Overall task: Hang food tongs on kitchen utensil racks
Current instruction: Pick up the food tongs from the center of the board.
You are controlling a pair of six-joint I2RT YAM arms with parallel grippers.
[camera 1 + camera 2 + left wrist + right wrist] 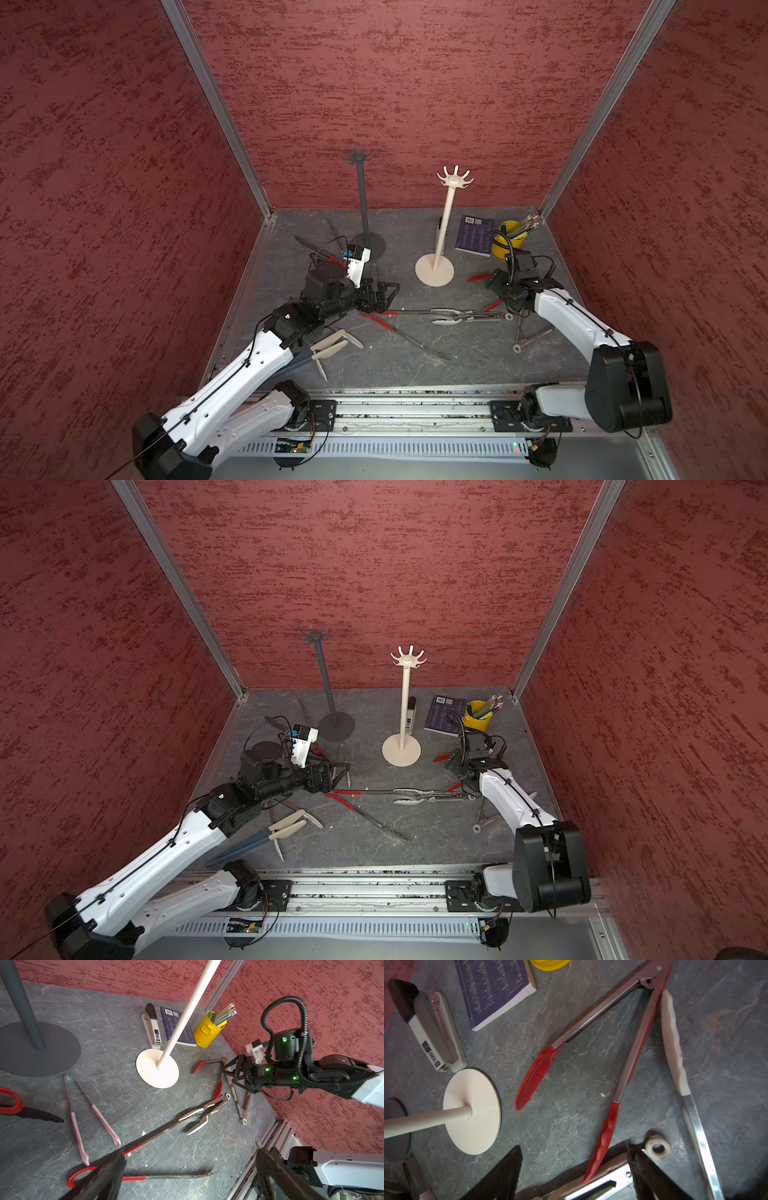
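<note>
At the back, upright on round bases: the dark grey rack (363, 199) and the cream-white rack (444, 224), hooks (455, 179) bare in both top views. Strewn flat over the grey table (478, 353) in front: the food tongs (444, 320), none hung yet. Low over red-tipped tongs (533, 1076), the right gripper (574, 1147), fingers parted, clasping nothing. Above red-handled tongs (135, 1178), the left gripper (191, 1153), spread wide and empty. Probably light, stiff, springy, slick along the metal. Best pinching both arms together near the hinge (651, 980), leaving that end free for a hook.
</note>
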